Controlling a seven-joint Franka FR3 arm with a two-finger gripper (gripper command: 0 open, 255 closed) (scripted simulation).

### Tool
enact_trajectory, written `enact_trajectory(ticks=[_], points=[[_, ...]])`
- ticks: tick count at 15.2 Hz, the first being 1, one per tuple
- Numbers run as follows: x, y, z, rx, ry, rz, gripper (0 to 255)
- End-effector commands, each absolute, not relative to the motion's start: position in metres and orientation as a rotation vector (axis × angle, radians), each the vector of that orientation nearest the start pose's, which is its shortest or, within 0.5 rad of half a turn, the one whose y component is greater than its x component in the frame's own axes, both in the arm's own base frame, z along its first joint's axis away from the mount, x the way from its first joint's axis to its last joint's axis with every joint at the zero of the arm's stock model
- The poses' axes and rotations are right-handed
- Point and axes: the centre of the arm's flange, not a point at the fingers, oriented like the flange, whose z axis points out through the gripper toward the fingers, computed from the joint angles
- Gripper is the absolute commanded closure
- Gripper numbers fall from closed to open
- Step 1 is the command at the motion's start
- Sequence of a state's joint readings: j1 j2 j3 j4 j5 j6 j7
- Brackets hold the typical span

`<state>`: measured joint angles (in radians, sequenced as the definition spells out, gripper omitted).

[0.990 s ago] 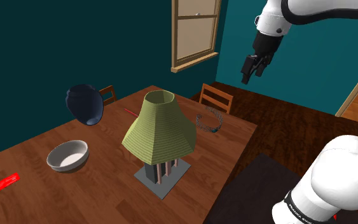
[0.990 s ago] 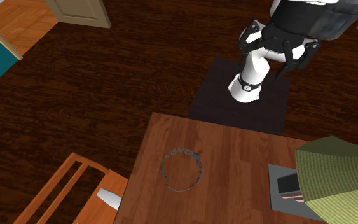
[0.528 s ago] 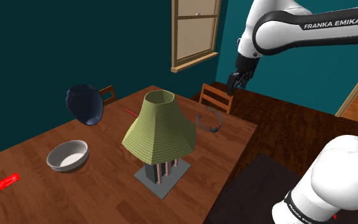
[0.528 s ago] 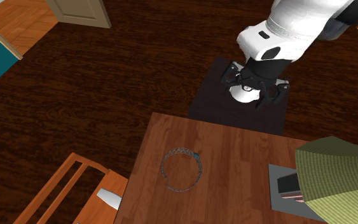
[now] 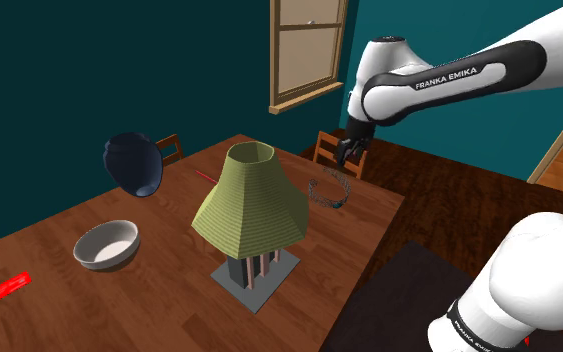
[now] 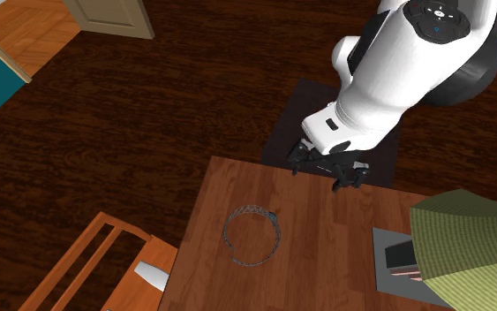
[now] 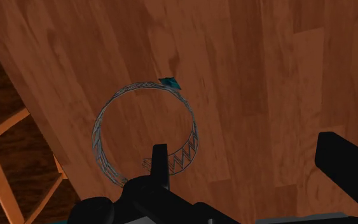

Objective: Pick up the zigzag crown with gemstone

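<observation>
Your hand [image 5: 349, 152] hangs above the far corner of the desk [image 5: 59, 225], fingers spread wide, nothing between them. The zigzag crown [image 5: 314, 190] lies flat on the wood just below it in the shoulder view, to the right of the model hut [image 5: 249, 200] with the olive ribbed roof and close to the chair [image 5: 339, 152] at that edge.

From the second exterior view, the hand [image 6: 319, 172] sits over the desk's [image 6: 326, 256] edge nearest the stand, and the crown [image 6: 252, 209] is a little apart from it, toward the chair [image 6: 105, 265].

Along the wrist view, the crown [image 7: 185, 153] is a thin wire ring with its zigzag band showing on the side nearest the hand [image 7: 252, 167]. One finger [image 7: 160, 162] lines up over that part of the rim; the other stands well off to the side, over bare desk [image 7: 266, 76]. The teal gemstone [image 7: 170, 82] sits on the ring's far side from the fingers.

Elsewhere on the desk you have a pale bowl [image 5: 107, 245], a dark blue pot [image 5: 134, 163] and a small red object [image 5: 7, 288], all well apart from the crown.
</observation>
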<state>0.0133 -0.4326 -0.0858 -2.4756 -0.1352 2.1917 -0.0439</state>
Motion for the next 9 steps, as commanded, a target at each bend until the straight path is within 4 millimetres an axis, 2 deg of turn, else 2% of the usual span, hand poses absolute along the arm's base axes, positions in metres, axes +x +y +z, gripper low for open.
enact_trajectory(ticks=[1,9], points=[[0.436,-0.04,0.438,-3.221,-0.085,-0.237,0],[0.495,-0.046,0.351,-3.226,-0.117,-0.242,0]])
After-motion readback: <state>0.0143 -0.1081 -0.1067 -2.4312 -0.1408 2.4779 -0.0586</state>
